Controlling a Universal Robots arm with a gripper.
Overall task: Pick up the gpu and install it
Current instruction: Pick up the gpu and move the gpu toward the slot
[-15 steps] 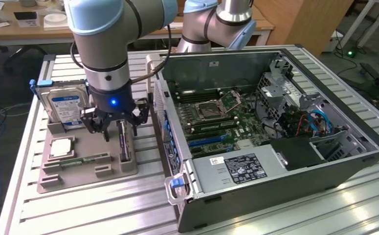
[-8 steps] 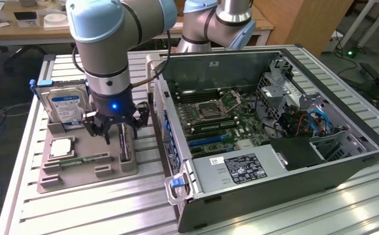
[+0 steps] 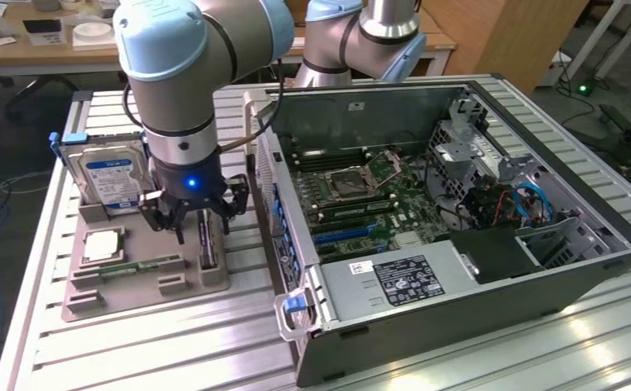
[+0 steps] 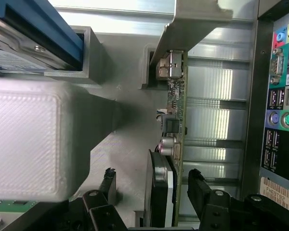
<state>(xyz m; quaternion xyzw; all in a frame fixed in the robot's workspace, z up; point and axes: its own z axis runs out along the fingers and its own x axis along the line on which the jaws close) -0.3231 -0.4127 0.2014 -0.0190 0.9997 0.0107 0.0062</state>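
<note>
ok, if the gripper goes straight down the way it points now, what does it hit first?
The gpu, standing on edge in the grey tray. The open gripper straddles it, so the fingers likely pass either side and reach the tray floor; depth is unclear.

We look down from high and well back on the slatted table (image 3: pixel 510 358), parts tray (image 3: pixel 130 297) and open computer case (image 3: pixel 478 314). Our wrist camera, close in, faces down past the gripper (image 4: pixel 151 180) onto the gpu (image 4: pixel 176 110); both views share tray and case's port side.
</note>
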